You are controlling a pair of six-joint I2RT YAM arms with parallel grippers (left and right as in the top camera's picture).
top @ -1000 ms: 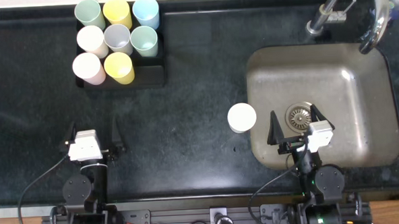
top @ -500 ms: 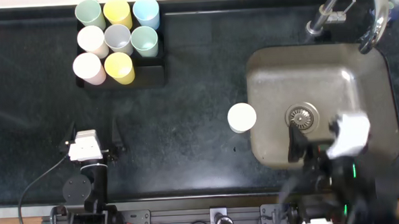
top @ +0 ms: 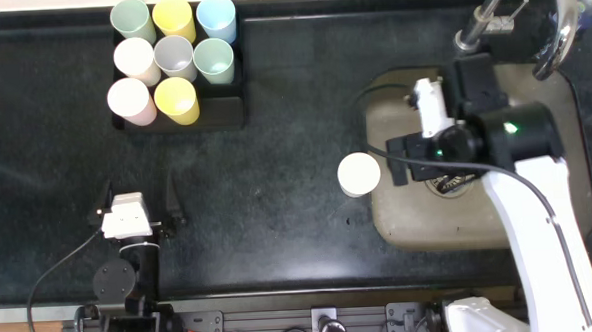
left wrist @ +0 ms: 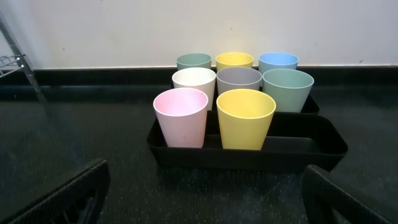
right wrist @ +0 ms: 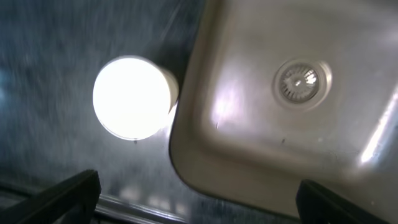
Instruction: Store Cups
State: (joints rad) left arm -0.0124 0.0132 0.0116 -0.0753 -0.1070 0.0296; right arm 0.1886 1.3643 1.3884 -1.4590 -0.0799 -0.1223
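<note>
- Worktop (top: 277, 187), black, speckled: beneath both pincers.
- Sink (right wrist: 261, 143), steel, set into the worktop: directly below the right pincer, one rounded corner between its fingers.
- Faucet (top: 485, 13): beyond the sink, on the far side from the right arm's base.
- Tray (left wrist: 323, 146), black, low-walled: ahead of the left pincer, well apart from it, resting on the worktop.
- Cups in the tray, all upright, mouths up. Row nearest the left pincer: pink cup (left wrist: 181, 115), near yellow cup (left wrist: 245, 117). Middle row: cream cup (left wrist: 193, 84), grey cup (left wrist: 239, 79), pale green cup (left wrist: 287, 87). Farthest row: dark green cup (left wrist: 193, 60), far yellow cup (left wrist: 234, 59), blue cup (left wrist: 278, 60).
- Loose white cup (right wrist: 134, 96): upright on the worktop, below the right pincer and off toward one finger's side, just beside the sink's rim, outside the basin, well apart from the tray.
- Left pincer (left wrist: 205, 186): low over the worktop near its own base, facing the tray, fingers spread wide, nothing between them.
- Right pincer (right wrist: 199, 199): raised, pointing down at the sink's edge, fingers spread wide, nothing between them.
- Drain (right wrist: 298, 79): round, in the sink floor, below the right pincer, on the opposite side from the loose white cup.
</note>
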